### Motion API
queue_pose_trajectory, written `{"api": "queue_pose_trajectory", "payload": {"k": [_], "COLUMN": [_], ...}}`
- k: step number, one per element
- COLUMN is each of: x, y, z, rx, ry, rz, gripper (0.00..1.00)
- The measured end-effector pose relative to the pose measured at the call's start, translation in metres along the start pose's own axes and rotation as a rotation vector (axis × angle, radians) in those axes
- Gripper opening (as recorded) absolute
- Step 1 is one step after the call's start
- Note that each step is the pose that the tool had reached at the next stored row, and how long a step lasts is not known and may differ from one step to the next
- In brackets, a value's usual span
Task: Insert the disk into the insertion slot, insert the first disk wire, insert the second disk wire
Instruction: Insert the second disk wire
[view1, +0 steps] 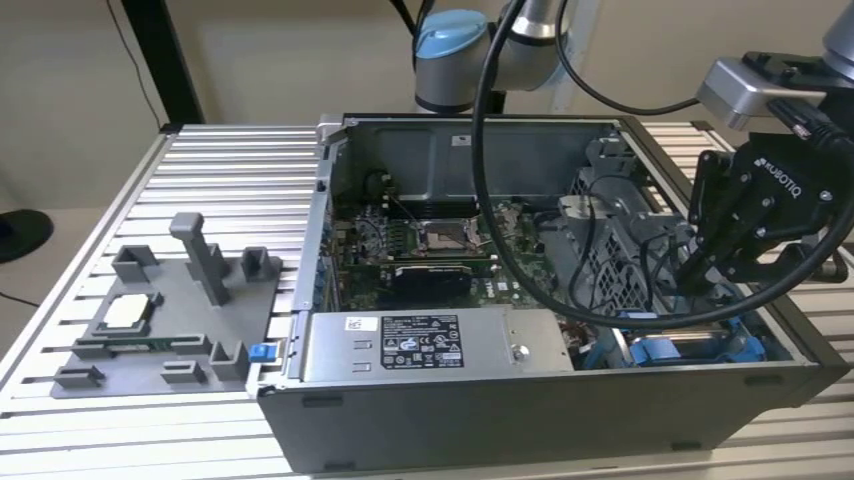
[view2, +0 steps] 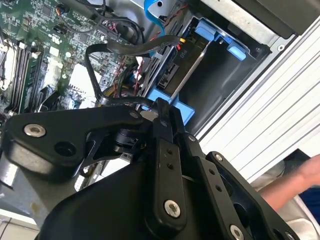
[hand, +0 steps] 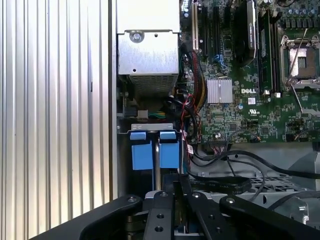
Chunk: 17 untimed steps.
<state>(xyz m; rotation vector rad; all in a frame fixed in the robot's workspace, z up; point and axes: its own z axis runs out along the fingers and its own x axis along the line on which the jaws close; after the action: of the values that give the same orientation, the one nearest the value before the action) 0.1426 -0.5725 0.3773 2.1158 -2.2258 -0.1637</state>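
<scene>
1. The ribbed metal table carries an open computer case, lying on its side with the motherboard exposed
2. The grey power supply box sits along the case's near wall in the exterior view; a grey fixture tray stands outside the case toward the exterior view's left
3. The arm's gripper hangs over the case's corner at the exterior view's right, above the insertion slot, with black cables looping beside it
4. The disk stands edge-up in the slot, its blue carrier frame on both sides of the thin metal edge
5. In both wrist views the fingers are drawn close together just above the disk's edge; whether they pinch it or a wire I cannot tell
6. A person's hand shows beyond the table edge in the second wrist view
</scene>
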Motion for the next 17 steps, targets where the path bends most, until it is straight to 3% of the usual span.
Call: {"api": "queue_pose_trajectory", "payload": {"k": [4, 13, 17], "x": [0.0059, 0.0086, 0.0087], "y": [-0.0003, -0.0012, -0.0016], "z": [0.0007, 0.0104, 0.0148], "rx": [0.0028, 0.0458, 0.0694], "ry": [-0.0009, -0.0034, -0.0043], "rz": [0.0, -0.003, -0.007], "gripper": [0.0, 0.0, 0.0]}}
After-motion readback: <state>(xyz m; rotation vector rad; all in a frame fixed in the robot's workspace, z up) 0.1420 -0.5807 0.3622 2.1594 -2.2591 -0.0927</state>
